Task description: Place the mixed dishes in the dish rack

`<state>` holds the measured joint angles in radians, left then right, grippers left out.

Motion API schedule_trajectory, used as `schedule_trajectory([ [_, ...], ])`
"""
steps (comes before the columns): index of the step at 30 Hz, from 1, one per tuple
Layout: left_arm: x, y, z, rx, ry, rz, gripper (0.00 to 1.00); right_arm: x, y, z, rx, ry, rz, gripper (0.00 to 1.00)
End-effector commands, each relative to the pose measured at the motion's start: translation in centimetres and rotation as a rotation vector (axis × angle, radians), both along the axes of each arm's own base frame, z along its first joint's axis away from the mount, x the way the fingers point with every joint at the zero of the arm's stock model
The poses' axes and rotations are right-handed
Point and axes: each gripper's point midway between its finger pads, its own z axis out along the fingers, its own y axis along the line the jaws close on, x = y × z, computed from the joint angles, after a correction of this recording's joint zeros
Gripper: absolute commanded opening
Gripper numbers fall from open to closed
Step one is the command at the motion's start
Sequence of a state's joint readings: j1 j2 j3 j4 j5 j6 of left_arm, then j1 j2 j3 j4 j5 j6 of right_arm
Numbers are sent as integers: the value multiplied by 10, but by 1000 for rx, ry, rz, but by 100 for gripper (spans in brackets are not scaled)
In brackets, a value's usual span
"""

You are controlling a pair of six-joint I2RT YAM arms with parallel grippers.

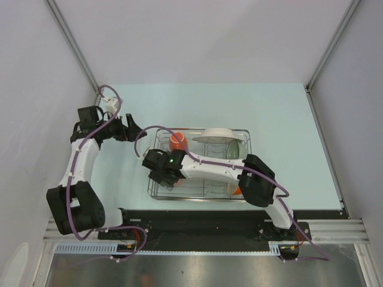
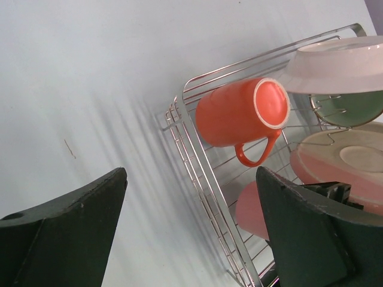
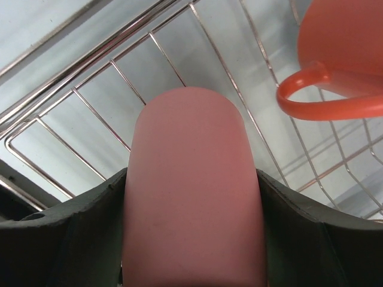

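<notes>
The chrome wire dish rack (image 1: 157, 190) sits mid-table. My right gripper (image 1: 159, 174) is over its left end, shut on the small pink cup (image 3: 191, 191), which is held above the rack wires (image 3: 108, 60). The cup also shows in the left wrist view (image 2: 254, 209). The orange mug (image 1: 178, 142) stands upside down in the rack's far left corner. The white shallow bowl (image 2: 338, 63), sage green bowl (image 2: 353, 107) and pink-and-cream plate (image 2: 341, 158) stand in the rack. An orange bowl (image 1: 237, 191) peeks from under my right arm. My left gripper (image 1: 133, 133) is open and empty, just left of the rack.
The pale table (image 1: 281, 119) extends around the rack, with white walls on three sides. My right arm lies across the rack's near half. The black base rail (image 1: 197, 224) runs along the near edge.
</notes>
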<state>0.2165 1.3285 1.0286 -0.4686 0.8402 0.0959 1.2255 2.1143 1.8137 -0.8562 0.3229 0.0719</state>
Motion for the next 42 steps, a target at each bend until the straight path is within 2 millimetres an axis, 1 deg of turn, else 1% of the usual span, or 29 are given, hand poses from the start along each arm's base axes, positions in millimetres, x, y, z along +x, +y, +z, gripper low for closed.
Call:
schedule_trajectory([
  [1,5,0,1,22,7,-1,94,2,8,-3,-5,11,25,0],
  [2,4,1,-2,23,13,0,94,3,8,-4,-6,14,24,1],
  [3,4,0,-2,26,10,-3,94,5,8,-4,-9,5,17,9],
  [4,3,0,-2,29,6,-3,94,5,9,-5,-5,10,19,16],
  [7,1,-2,-2,33,-2,-11,94,6,11,-6,9,22,18,29],
  [8,1,-2,-3,35,-1,-12,94,6,11,-5,8,18,17,36],
  [9,1,-2,-3,35,-2,-14,95,6,12,-5,7,15,19,51],
  [11,0,-3,-4,38,-4,-22,95,7,11,-3,6,5,18,63],
  [12,-1,-3,-4,38,-3,-26,95,7,12,-1,9,4,23,83],
  [13,-1,-4,-4,42,-6,-34,95,6,11,0,7,2,26,98],
  [14,-2,-5,-5,42,-5,-37,95,6,11,1,6,-3,27,100],
  [19,-4,-7,-8,55,-7,-52,95,7,13,12,22,-17,28,100],
  [20,-5,-9,-9,55,3,-64,95,8,17,21,40,-24,28,100],
  [23,-8,-12,-13,54,24,-76,95,7,21,36,61,-32,32,100],
  [24,-7,-12,-14,56,25,-76,95,7,25,46,83,-45,31,100],
  [26,-8,-13,-14,60,21,-85,95,6,26,53,87,-47,34,100],
  [27,-8,-14,-14,61,19,-88,95,6,30,60,103,-51,36,100],
  [29,-9,-16,-12,65,15,-95,95,6,29,63,100,-53,36,100],
  [31,-9,-17,-10,72,11,-98,95,11,27,75,102,-84,25,100],
  [33,-9,-18,-8,82,1,-97,95,14,26,92,123,-104,13,100],
  [34,-8,-18,-7,89,-7,-97,95,17,26,119,169,-134,-3,100],
  [35,-5,-16,-6,107,-12,-86,95,20,24,134,196,-151,-17,100],
  [36,-3,-15,-4,116,-12,-78,95,27,20,149,223,-174,-43,100],
  [37,-4,-17,-4,122,-3,-84,95,31,13,177,283,-200,-62,100],
  [39,2,-15,-7,165,11,-71,95,43,1,199,344,-232,-128,100],
  [40,0,-19,-9,186,25,-83,95,46,1,210,389,-244,-141,100],
  [41,4,-18,-9,205,29,-77,94,45,-7,216,410,-248,-159,100],
  [42,5,-18,-8,202,34,-75,94,48,-12,220,420,-266,-189,100],
])
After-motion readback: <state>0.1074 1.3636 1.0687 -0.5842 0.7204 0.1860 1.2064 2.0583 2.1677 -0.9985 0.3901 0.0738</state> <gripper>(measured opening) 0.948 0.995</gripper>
